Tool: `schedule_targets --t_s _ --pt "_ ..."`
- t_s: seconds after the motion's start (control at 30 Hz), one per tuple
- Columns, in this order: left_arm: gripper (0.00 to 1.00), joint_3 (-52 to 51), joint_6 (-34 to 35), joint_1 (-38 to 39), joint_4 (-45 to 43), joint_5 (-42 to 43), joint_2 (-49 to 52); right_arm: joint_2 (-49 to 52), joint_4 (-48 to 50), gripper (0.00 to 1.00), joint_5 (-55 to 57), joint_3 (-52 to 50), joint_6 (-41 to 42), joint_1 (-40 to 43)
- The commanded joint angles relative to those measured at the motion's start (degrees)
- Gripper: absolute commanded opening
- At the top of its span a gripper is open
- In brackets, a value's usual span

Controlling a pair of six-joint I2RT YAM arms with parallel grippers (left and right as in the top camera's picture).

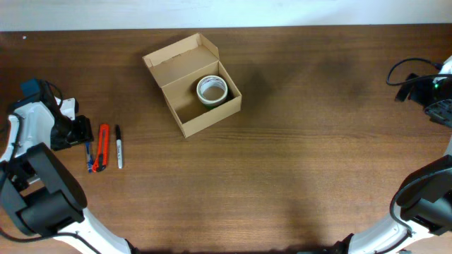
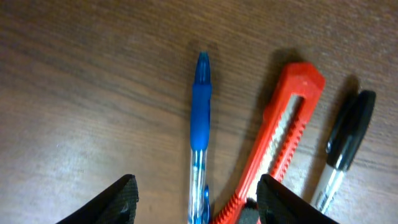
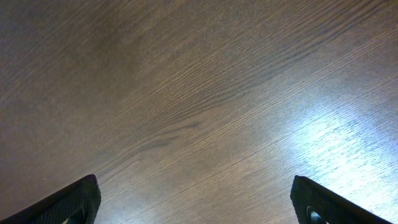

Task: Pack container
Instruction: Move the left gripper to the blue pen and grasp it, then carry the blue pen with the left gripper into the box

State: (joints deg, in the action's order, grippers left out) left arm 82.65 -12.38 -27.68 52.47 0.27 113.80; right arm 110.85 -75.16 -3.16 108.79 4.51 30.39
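Matt tan cardboard container (image 1: pixel 212 118) on grained, faintly glossy wooden table (image 1: pixel 296 141).

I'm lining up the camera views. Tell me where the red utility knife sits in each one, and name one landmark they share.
Overhead: the red utility knife lies at the left, between the blue pen and the black marker.
Left wrist: the knife is right of centre, slanting up to the right.
Right wrist: not in it, only the bare table.
Shared landmark: the black marker, just right of the knife in both views.
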Motion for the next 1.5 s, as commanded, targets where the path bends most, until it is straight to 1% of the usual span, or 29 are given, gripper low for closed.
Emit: schedule_targets --t_s 0.0,0.23,0.33,0.53,0.6,0.67,0.73,0.87,1.0,1.13,1.2,1.3,1.37,1.47 --pt "0.61 -0.15 -0.79 -0.31 -0.66 1.07 1.73 -0.76 0.0 0.99 -0.72 -0.26 0.28 0.39" --pt "0.6 -0.15 -0.79 -0.28 -0.63 1.05 5.38 -0.76 0.0 0.99 -0.72 -0.26 0.28 0.39" --pt "0.54 -0.15 -0.79 -0.28 -0.61 1.01 6.58 -0.76 0.0 0.99 -0.72 -0.26 0.28 0.39" --pt "0.18 -0.15 -0.76 -0.28 -0.17 0.98 8.02 -0.76 0.0 0.99 -0.72 -0.26 0.28 0.39" --pt "0.07 -0.07 -0.74 -0.28 -0.15 1.01 8.02 -0.76 0.0 0.99 -0.72 -0.26 0.28 0.39" --pt "0.02 0.76 -0.5 -0.28 0.57 1.03 8.02 -0.76 0.0 0.99 -0.72 -0.26 0.28 0.39" --pt "0.02 2.62 0.22 -0.28 2.19 1.05 8.0 -0.76 0.0 0.99 -0.72 -0.26 0.28 0.39" --pt "0.02 12.61 1.25 -0.22 9.16 1.09 8.0 -0.76 0.0 0.99 -0.72 -0.26 0.28 0.39" --pt "0.02 28.74 2.27 0.35 18.08 2.25 8.0 -0.76 0.0 0.99 -0.72 -0.26 0.28 0.39" --pt "0.02 45.4 1.25 2.97 24.37 7.87 8.0 -0.76 0.0 0.99 -0.72 -0.26 0.28 0.39" --pt "0.02 52.72 0.02 5.25 26.08 10.62 8.0 -0.76 0.0 0.99 -0.72 -0.26 0.28 0.39" --pt "0.02 62.58 -2.19 10.6 27.5 13.16 8.0 -0.76 0.0 0.99 -0.72 -0.26 0.28 0.39" --pt "0.02 66.53 -4.76 15.13 27.74 13.81 8.0 -0.76 0.0 0.99 -0.72 -0.26 0.28 0.39" --pt "0.02 68.59 -11.28 23.78 27.71 13.9 8.0 -0.76 0.0 0.99 -0.72 -0.26 0.28 0.39"
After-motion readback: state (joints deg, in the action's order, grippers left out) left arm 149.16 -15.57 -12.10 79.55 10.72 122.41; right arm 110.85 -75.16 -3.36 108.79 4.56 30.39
